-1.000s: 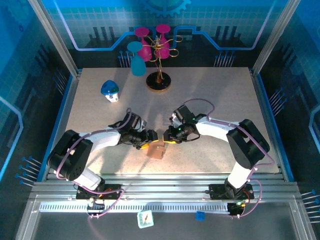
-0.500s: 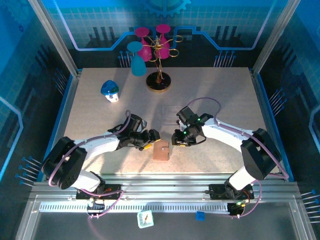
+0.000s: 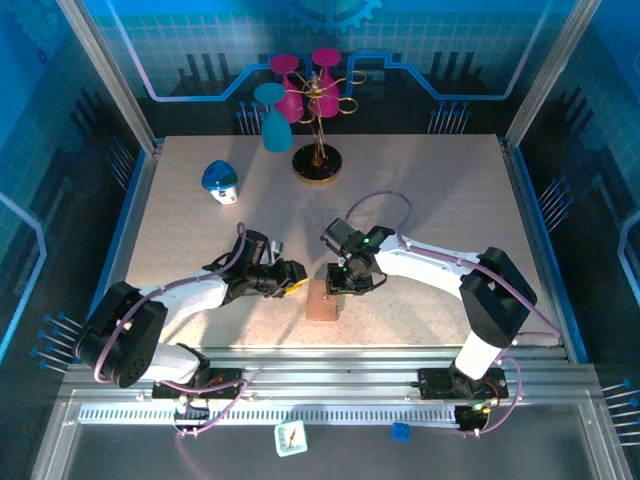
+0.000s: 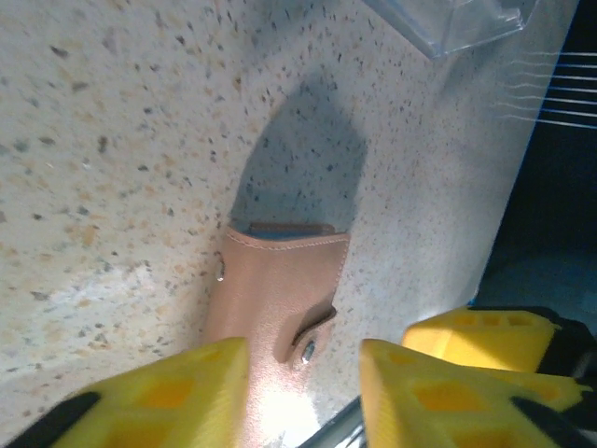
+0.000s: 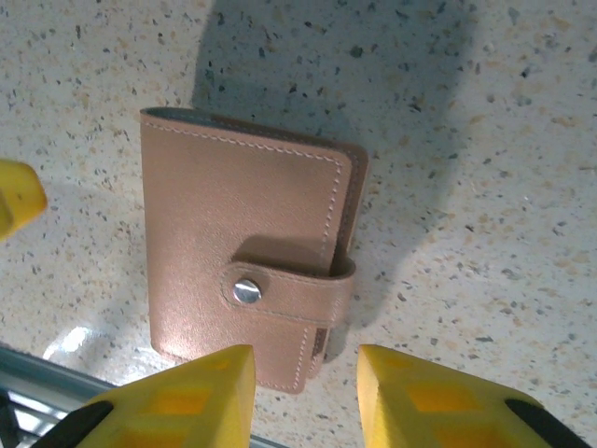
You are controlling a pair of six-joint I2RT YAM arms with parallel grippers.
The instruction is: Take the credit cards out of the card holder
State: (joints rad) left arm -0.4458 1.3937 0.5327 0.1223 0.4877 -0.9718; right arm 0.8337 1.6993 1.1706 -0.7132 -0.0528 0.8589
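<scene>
Now card holder (image 5: 244, 271) flat, closed, near table (image 3: 430, 190) front edge — left claw (image 4: 303, 373), right claw (image 5: 306, 383) both released, empty.

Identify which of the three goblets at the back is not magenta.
The teal goblet, leftmost of the three, beside the gold stand; the middle goblet and the right goblet are magenta.

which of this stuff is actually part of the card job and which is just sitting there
For the job:
- card holder, closed, strap snapped
- left gripper and right gripper, both close to it

Just lying about:
- clear plastic box
- blue and white mushroom-shaped figure
- stand with pink and teal cups
</scene>
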